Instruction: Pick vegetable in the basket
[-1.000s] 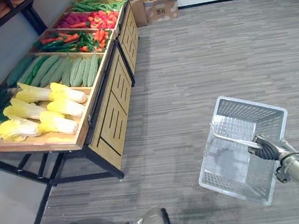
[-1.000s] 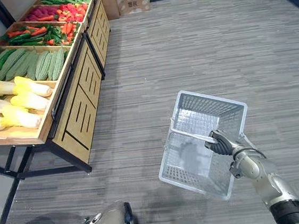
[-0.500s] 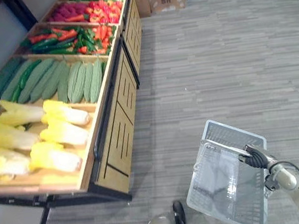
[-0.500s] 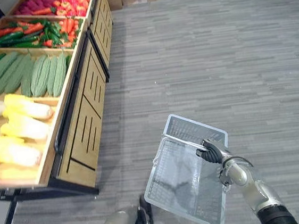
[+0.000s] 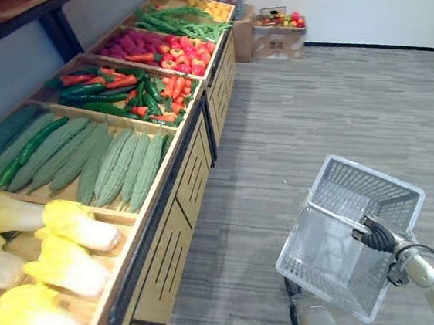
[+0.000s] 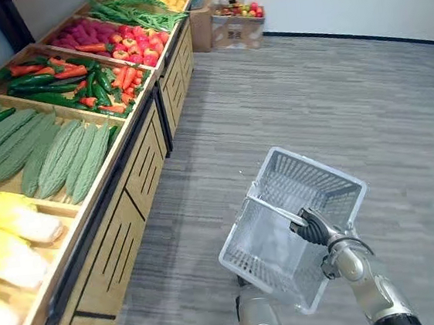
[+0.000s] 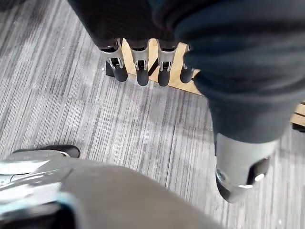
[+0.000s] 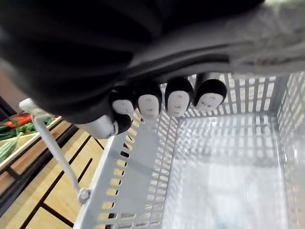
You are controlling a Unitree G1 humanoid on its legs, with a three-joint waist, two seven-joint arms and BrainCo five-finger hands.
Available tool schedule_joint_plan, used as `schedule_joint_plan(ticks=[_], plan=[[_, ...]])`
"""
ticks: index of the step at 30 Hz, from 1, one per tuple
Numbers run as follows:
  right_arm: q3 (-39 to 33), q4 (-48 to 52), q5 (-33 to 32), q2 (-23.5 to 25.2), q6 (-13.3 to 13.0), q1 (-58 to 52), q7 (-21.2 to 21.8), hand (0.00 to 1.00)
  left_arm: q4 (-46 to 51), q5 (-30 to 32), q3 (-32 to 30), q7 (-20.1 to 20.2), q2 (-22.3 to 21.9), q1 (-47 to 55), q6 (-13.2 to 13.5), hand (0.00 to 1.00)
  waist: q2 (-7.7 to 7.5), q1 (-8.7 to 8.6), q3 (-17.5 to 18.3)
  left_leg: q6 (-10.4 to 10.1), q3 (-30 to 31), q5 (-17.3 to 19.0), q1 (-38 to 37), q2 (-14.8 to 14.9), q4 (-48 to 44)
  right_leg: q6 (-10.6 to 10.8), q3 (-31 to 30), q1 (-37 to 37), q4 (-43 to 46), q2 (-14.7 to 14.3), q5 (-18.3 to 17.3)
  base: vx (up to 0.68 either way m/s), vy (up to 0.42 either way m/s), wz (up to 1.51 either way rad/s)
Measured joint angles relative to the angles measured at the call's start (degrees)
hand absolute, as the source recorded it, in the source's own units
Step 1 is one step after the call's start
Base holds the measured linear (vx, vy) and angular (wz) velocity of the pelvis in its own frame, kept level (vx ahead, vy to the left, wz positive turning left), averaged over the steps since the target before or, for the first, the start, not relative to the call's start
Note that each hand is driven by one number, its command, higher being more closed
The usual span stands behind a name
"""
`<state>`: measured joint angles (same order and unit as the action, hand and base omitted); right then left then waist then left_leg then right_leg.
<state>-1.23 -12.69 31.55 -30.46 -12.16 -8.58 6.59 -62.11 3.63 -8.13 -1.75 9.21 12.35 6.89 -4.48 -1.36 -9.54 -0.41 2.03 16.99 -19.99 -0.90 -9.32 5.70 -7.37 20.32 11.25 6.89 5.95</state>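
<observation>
A clear plastic basket point(image 5: 375, 192) hangs at my lower right over the floor, and nothing lies inside it. My right hand point(image 5: 373, 233) is shut on its thin handle point(image 8: 52, 143), with the curled fingers point(image 8: 162, 102) over the basket's mouth. The wooden stand point(image 5: 183, 205) on my left holds yellow-white cabbages point(image 5: 68, 263) nearest me. Beyond them come bitter gourds point(image 5: 116, 165), cucumbers point(image 5: 21, 148), green and red chillies point(image 5: 117, 95), red peppers point(image 5: 182, 53) and green beans point(image 5: 179, 19). My left hand point(image 7: 138, 67) hangs with straight fingers above the floor, by the stand's base.
A cardboard box of fruit point(image 5: 277, 32) stands against the white wall beyond the stand's far end. Grey plank floor point(image 5: 350, 102) stretches to the right of the stand. A dark shelf point(image 5: 0, 22) runs above the stand's back edge.
The whole view has swung, so the stand now appears closer and fuller on the left. The basket still hangs from my right hand, held the same way.
</observation>
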Motion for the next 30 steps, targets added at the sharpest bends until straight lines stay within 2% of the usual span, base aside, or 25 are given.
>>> schedule_joint_plan(ticks=[1,2,4,6,7,9,11,12,13,14,15,16,17,18,19,20,21,23,24,25,27,30], plan=[[-0.6,0.0,0.0,0.1,0.3,-0.6,-0.1,1.00,-0.7,0.0,-0.1,0.2,-0.5,-0.2,0.0,0.00,0.65,0.02,0.0,-0.5,1.0,0.5,-0.1,1.0,-1.0,0.0,1.1,0.4,2.8,-0.3,1.0,0.59,-0.339,0.74],[-2.8,0.2,0.1,0.0,1.5,-0.3,-0.3,1.00,-1.4,0.0,-0.1,0.5,-1.6,-0.5,0.0,0.00,2.42,0.02,0.1,-0.5,3.7,0.0,1.2,2.9,-3.4,-0.4,3.0,1.2,6.9,-1.4,-2.4,0.44,-0.257,0.59],[-4.1,0.5,0.0,-0.6,1.6,-0.3,0.0,1.00,-1.6,0.0,-0.5,0.7,-2.5,-1.4,0.1,0.00,4.16,0.04,0.5,-1.3,7.4,-2.4,3.6,4.6,-7.8,-1.7,6.3,1.4,11.1,-1.5,-4.4,0.52,-0.306,0.70],[-3.7,0.5,0.0,-0.4,1.6,-0.3,0.1,1.00,-1.0,-0.1,-1.4,0.6,-3.0,-1.7,0.5,0.00,5.08,0.12,1.1,-1.6,10.7,-5.8,6.1,6.1,-10.7,-3.1,9.3,1.2,12.9,-1.5,-6.1,0.52,-0.313,0.95],[-2.7,0.5,0.0,-0.4,1.6,-0.6,0.1,1.00,-1.1,-0.1,-1.9,0.3,-3.1,-2.3,0.6,0.00,5.66,-0.30,1.5,-1.2,14.1,-9.3,9.4,7.8,-14.2,-4.4,13.5,-0.8,12.0,-1.1,-6.9,0.42,-0.273,1.13],[-2.4,0.4,0.0,-0.3,1.6,-1.0,0.2,1.00,-1.1,-0.2,-2.7,-0.1,-3.2,-2.7,0.4,0.00,5.40,-0.14,1.4,-1.2,14.2,-12.3,12.0,8.5,-17.9,-4.9,16.8,-3.2,10.7,-0.8,-7.9,0.28,-0.229,1.13],[-2.4,0.3,-0.1,0.0,1.7,-1.9,0.2,1.00,-1.6,-0.8,-3.1,-0.5,-2.9,-2.8,-0.3,0.00,4.42,0.61,0.9,-1.0,8.4,-21.6,15.5,11.4,-24.3,-5.7,21.0,-9.9,7.2,-0.5,-9.6,0.21,-0.222,1.19],[-2.4,0.3,-0.5,0.6,1.7,-2.1,0.1,1.00,-1.6,-1.1,-3.3,-0.5,-2.8,-2.5,-0.1,0.00,3.25,1.52,0.7,-1.4,2.6,-22.5,17.3,14.1,-27.0,-6.1,23.7,-13.9,4.4,0.0,-10.0,0.18,-0.189,1.07],[-2.9,0.3,-0.6,1.0,1.7,-2.2,0.0,1.00,-1.6,-1.1,-3.3,-0.6,-2.8,-2.7,0.0,0.00,3.23,1.52,0.7,-1.5,-0.6,-20.7,18.8,15.3,-27.5,-6.1,25.4,-15.4,3.5,0.5,-10.2,0.17,-0.215,1.42],[-3.5,0.1,-0.7,1.4,1.8,-2.6,-0.3,1.00,-1.3,-1.1,-3.2,-0.4,-2.5,-3.0,0.0,0.00,3.86,1.27,1.0,0.6,-9.1,-22.1,21.6,17.8,-25.8,-6.2,29.3,-17.2,2.7,0.9,-10.3,0.13,-0.193,1.67],[-3.3,-0.4,-0.8,2.5,1.8,-3.2,-0.3,1.00,-1.1,-1.1,-3.2,-0.5,-2.0,-3.0,0.0,0.00,3.54,1.19,1.4,0.0,-15.7,-24.2,21.5,20.3,-23.1,-5.7,31.9,-18.9,2.0,1.8,-10.6,0.14,-0.183,2.09],[-3.4,-0.7,-0.8,3.0,1.9,-3.5,-0.3,1.00,-0.8,-1.0,-3.0,-0.5,-1.9,-3.2,-0.1,0.00,3.06,0.49,1.5,0.0,-19.8,-23.3,21.5,20.8,-21.4,-5.6,33.6,-20.2,0.6,2.6,-10.7,0.10,-0.113,1.81],[-3.5,-1.1,-0.8,3.3,2.0,-3.4,-0.4,1.00,-0.4,-0.8,-2.7,-0.5,-1.8,-3.2,-0.1,0.00,2.92,0.19,1.5,-0.7,-21.9,-21.1,21.7,20.9,-20.3,-5.4,34.6,-20.8,-0.3,3.0,-10.8,0.05,-0.033,1.67],[-3.5,-2.6,-0.7,3.6,2.3,-2.6,-0.5,1.00,0.3,-0.7,-2.4,-0.6,-1.8,-3.1,-0.7,0.00,3.37,0.55,1.3,-2.4,-25.5,-16.9,21.9,20.1,-17.4,-5.4,37.0,-21.4,-1.7,3.3,-10.8,-0.01,0.029,1.38],[-3.5,-3.9,-0.5,4.0,2.3,-2.2,-0.6,1.00,0.3,-0.6,-2.3,-0.6,-2.0,-3.0,-1.2,0.00,3.85,0.91,1.3,-2.6,-27.4,-16.1,21.9,19.2,-13.9,-5.3,39.2,-21.8,-2.4,3.3,-10.7,-0.05,0.090,1.51],[-3.3,-4.8,-0.4,4.5,2.8,-1.9,-0.6,1.00,0.5,-0.3,-2.2,-0.7,-2.0,-3.0,-1.4,0.00,4.52,1.75,1.3,-2.6,-28.7,-16.6,21.7,17.2,-8.4,-5.1,42.0,-22.0,-2.5,3.1,-10.6,-0.07,0.130,1.44],[-3.3,-5.2,-0.3,5.3,2.9,-2.0,-0.6,1.00,0.5,-0.1,-2.2,-0.9,-1.9,-2.9,-1.7,0.00,4.58,1.87,1.3,-3.0,-29.5,-16.3,21.1,16.0,-3.5,-4.4,43.8,-21.9,-2.8,2.8,-10.8,-0.07,0.132,1.22],[-3.3,-5.2,-0.4,5.3,2.9,-1.8,-0.6,1.00,0.5,-0.1,-2.3,-1.2,-2.3,-2.8,-2.1,0.00,5.95,2.27,1.7,-4.3,-28.8,-15.3,20.8,15.3,1.6,-3.7,45.3,-21.5,-3.6,1.9,-10.5,-0.07,0.141,0.76],[-3.3,-5.7,-0.4,5.8,2.9,-1.4,-0.6,1.00,0.4,0.0,-2.4,-1.4,-2.3,-2.9,-2.2,0.00,5.88,2.59,1.4,-4.9,-28.0,-15.0,20.9,15.1,3.6,-3.1,45.7,-21.6,-4.5,1.5,-10.1,-0.09,0.142,0.66],[-3.2,-6.3,-0.4,6.5,2.9,-1.5,-0.6,1.00,0.5,0.0,-2.9,-1.7,-2.1,-3.1,-2.2,0.00,5.22,3.10,1.0,-4.2,-27.3,-15.4,21.3,14.1,4.6,-2.5,44.4,-21.9,-6.0,1.2,-8.9,-0.07,0.121,0.63],[-3.1,-7.0,-0.4,6.7,2.8,-1.2,-0.7,1.00,0.5,0.0,-3.0,-1.9,-2.5,-3.0,-2.3,0.00,5.13,3.12,1.0,-4.0,-26.3,-15.9,21.0,12.3,6.0,-2.0,43.0,-22.4,-7.9,1.5,-7.7,-0.04,0.150,0.40],[-3.1,-9.9,-0.4,6.8,2.6,-0.7,-1.3,1.00,0.4,0.1,-2.8,-2.0,-2.6,-2.5,-2.4,0.00,6.24,3.01,1.6,-4.1,-26.0,-16.0,20.8,9.6,8.2,-0.6,42.8,-22.4,-9.1,3.3,-6.7,0.01,0.170,0.09]])
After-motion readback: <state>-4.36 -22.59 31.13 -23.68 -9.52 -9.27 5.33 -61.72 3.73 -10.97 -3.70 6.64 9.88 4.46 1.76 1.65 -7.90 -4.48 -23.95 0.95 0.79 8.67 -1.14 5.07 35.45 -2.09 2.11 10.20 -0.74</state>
